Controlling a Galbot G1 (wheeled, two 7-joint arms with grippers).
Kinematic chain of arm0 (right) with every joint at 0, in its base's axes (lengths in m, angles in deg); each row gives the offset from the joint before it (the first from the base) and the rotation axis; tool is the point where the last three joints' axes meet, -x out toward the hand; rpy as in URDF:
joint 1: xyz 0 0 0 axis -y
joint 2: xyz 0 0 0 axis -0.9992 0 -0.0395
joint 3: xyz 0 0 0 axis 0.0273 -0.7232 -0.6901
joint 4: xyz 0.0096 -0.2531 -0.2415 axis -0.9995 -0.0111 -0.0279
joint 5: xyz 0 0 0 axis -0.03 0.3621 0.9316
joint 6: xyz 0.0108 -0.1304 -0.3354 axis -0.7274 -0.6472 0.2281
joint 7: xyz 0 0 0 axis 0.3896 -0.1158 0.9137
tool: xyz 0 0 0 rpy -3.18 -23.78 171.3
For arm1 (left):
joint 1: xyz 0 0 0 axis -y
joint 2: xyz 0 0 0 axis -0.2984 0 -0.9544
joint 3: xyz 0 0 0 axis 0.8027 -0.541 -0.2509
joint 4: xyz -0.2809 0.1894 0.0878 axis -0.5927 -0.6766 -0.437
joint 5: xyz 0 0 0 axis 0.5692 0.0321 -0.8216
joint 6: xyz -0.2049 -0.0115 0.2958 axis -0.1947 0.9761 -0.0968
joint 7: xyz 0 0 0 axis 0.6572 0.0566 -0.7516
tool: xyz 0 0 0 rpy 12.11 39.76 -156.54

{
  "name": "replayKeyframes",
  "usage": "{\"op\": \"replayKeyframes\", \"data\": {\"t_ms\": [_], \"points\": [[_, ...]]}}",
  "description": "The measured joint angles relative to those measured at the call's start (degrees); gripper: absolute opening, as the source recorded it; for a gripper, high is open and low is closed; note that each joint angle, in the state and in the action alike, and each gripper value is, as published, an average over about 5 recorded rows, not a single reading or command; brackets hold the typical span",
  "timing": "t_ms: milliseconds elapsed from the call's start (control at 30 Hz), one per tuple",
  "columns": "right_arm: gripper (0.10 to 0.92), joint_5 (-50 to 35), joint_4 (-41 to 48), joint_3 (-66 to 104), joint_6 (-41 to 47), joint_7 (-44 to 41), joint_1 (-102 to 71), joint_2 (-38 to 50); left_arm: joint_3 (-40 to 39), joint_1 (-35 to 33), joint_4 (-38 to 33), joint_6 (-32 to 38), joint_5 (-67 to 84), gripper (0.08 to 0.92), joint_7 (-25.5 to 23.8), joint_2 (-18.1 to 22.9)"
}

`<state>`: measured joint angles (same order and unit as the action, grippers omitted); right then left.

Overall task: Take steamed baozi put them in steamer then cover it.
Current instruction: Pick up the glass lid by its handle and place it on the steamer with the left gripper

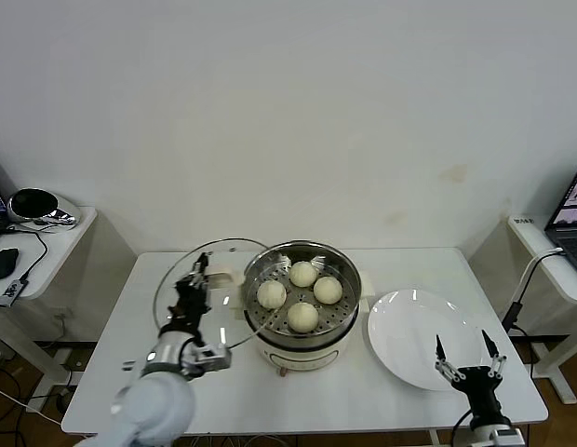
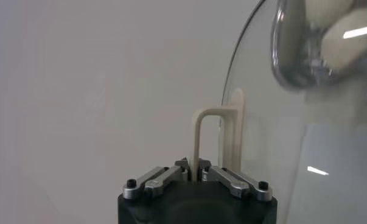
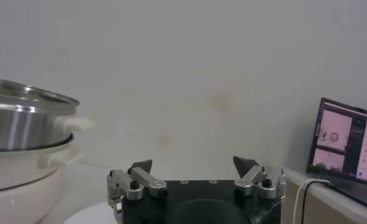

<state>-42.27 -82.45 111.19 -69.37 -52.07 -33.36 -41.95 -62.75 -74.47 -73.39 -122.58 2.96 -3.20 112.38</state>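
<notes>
The left gripper (image 1: 197,284) is pressed together on the handle of the cover (image 1: 181,279), holding it tilted just left of the steamer (image 1: 340,326). Four steamed baozi (image 1: 303,274) sit inside. The right gripper (image 1: 468,358) hovers spread at the plate (image 1: 409,321) edge

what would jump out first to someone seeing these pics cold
Four steamed baozi sit on the perforated tray inside the steamer at the table's middle. Just to its left, the left gripper is shut on the handle of the cover, holding the glass lid tilted in the air. The right gripper waits open near the front edge of the white plate.
</notes>
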Motion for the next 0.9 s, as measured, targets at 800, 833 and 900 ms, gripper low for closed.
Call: {"op": "replayKeyframes", "data": {"t_ms": [800, 833, 900], "points": [[0.823, 2.5, 1.6, -0.1, -1.0, 0.4, 0.1, -0.5, -16.8, 14.6, 14.8, -3.0, -18.6, 0.149, -9.7, 19.4], [0.823, 2.6, 1.6, -0.1, -1.0, 0.4, 0.1, -0.4, -16.9, 14.8, 15.5, -3.0, -18.9, 0.149, -9.7, 19.9], [0.823, 2.6, 1.6, -0.2, -1.0, 0.4, 0.0, -0.4, -17.1, 15.1, 16.8, -3.0, -19.3, 0.149, -9.6, 20.7]]}}
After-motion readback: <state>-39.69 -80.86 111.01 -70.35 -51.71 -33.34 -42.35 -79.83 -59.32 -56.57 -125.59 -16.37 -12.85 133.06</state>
